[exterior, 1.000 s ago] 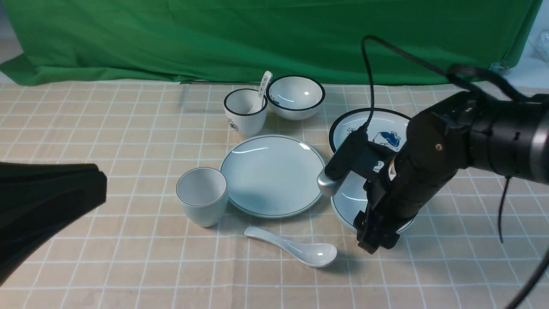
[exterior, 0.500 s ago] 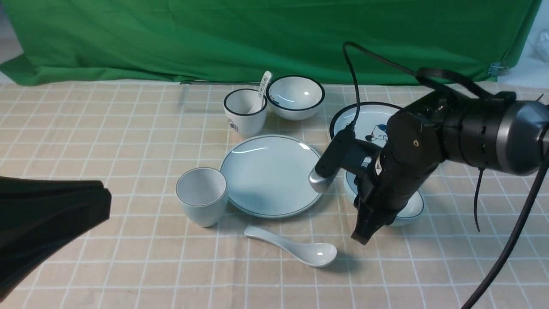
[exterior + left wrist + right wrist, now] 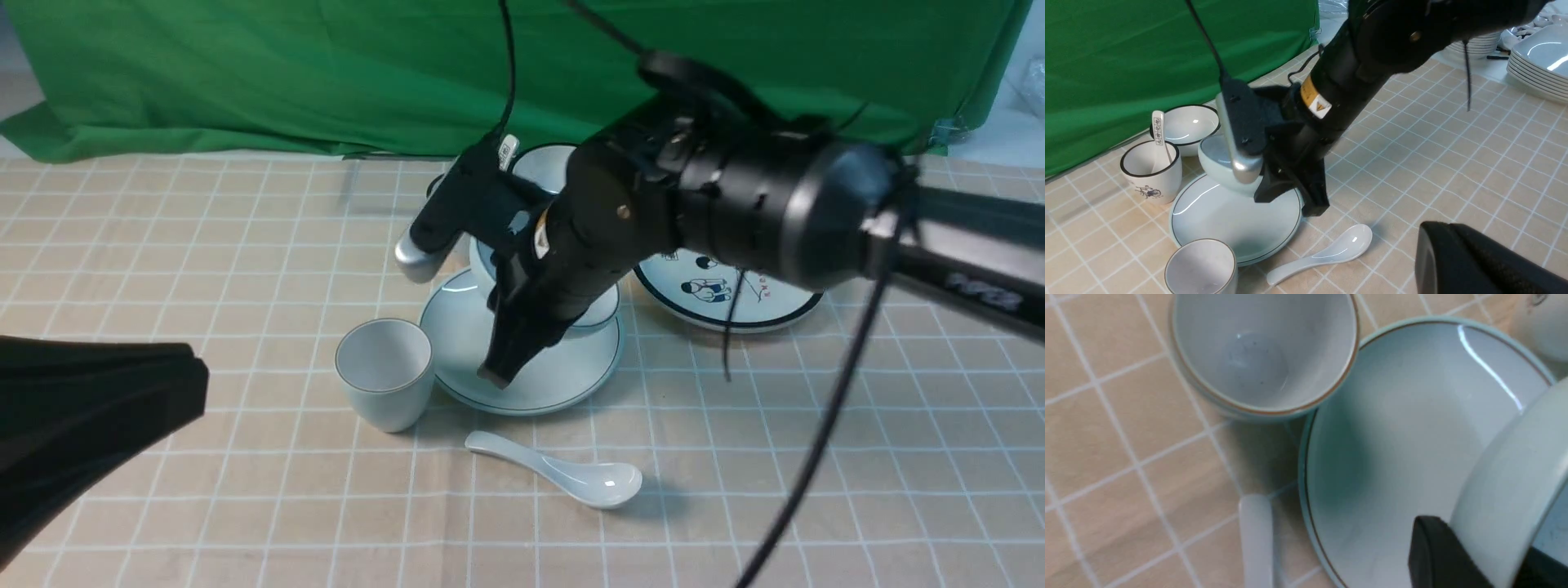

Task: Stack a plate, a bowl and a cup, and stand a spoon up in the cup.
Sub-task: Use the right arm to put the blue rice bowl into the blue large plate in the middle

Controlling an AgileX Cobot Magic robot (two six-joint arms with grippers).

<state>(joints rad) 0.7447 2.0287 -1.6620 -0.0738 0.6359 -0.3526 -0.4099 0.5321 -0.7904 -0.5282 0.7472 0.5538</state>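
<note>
- Plate (image 3: 563, 384): mid-desk, its left edge close by the cup (image 3: 388, 376); I could clip that cup if I drift left while lowering.
- Bowl (image 3: 602, 309): above the plate's far half, its wall pinched in my right claw (image 3: 1486, 555); released off-centre, it could tip on the rim.
- Cup: upright, empty.
- Spoon (image 3: 563, 474): toward the desk's near edge.
- Left claw: closed, empty.

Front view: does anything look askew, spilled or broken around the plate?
Nothing stands out. The plate lies flat, the cup stands upright beside it, and the spoon lies on the cloth. The right end effector grips the bowl over the plate. I see no spill or crack.
</note>
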